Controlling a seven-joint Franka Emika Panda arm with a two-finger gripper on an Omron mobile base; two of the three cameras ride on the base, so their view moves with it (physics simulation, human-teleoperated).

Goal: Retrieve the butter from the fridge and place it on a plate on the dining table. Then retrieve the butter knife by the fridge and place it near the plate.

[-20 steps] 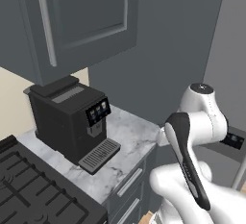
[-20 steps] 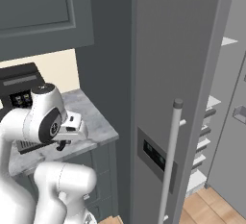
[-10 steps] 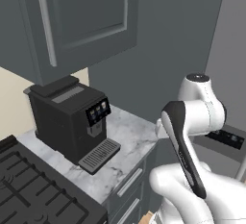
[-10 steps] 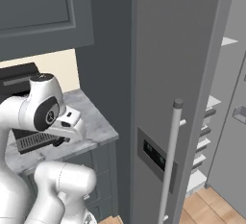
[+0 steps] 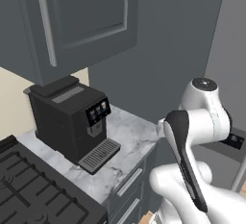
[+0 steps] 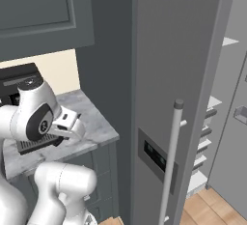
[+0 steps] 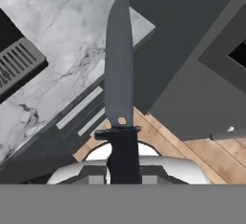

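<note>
In the hand view the dark butter knife [image 7: 120, 74] runs up the middle, blade away from the hand, its black handle clamped at the bottom. My gripper [image 7: 124, 172] is shut on that handle, above the marble counter's corner and the wood floor. From the right base view my hand [image 6: 67, 125] hangs over the counter's right end, just left of the fridge [image 6: 178, 74]. One grey fridge door with a long silver handle [image 6: 171, 171] and dark control panel [image 6: 154, 156] faces me; white shelves [image 6: 212, 113] show behind it. The butter, plate and dining table are out of view.
A black coffee machine [image 5: 67, 122] stands on the small marble counter [image 5: 129, 136], with drawers below and a black stove [image 5: 29, 189] to its left. Dark grey wall cabinets [image 5: 81, 21] hang overhead. Wood floor [image 6: 207, 209] lies in front of the fridge.
The arm has drawn back and risen a little, turning the hand with the knife still clamped in it. The counter, coffee machine and fridge keep their places.
</note>
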